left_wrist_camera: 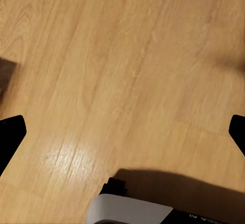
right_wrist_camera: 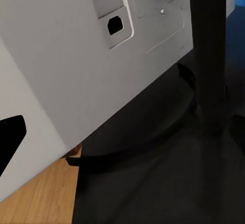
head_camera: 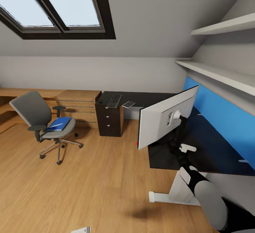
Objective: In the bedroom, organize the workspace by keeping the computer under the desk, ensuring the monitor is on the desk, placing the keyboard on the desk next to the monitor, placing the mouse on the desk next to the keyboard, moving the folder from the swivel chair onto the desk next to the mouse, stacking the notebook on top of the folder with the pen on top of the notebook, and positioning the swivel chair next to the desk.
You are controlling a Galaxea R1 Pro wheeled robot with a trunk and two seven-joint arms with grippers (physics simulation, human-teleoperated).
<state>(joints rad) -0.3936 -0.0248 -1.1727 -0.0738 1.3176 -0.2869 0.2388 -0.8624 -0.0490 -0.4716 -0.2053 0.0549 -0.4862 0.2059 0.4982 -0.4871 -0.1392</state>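
Right now my right gripper (right_wrist_camera: 122,127) sits just behind the monitor (head_camera: 166,118), jaws spread (nothing pinched), its stand (right_wrist_camera: 206,55) off to the right.

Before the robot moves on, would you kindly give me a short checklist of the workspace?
1. Monitor on desk: ok, though its pale back faces the room.
2. Keyboard on desk: ok, but far from the monitor.
3. Folder off swivel chair: not ok, it lies on the seat.
4. Right tool state: cannot tell.
5. Computer under desk: cannot tell.
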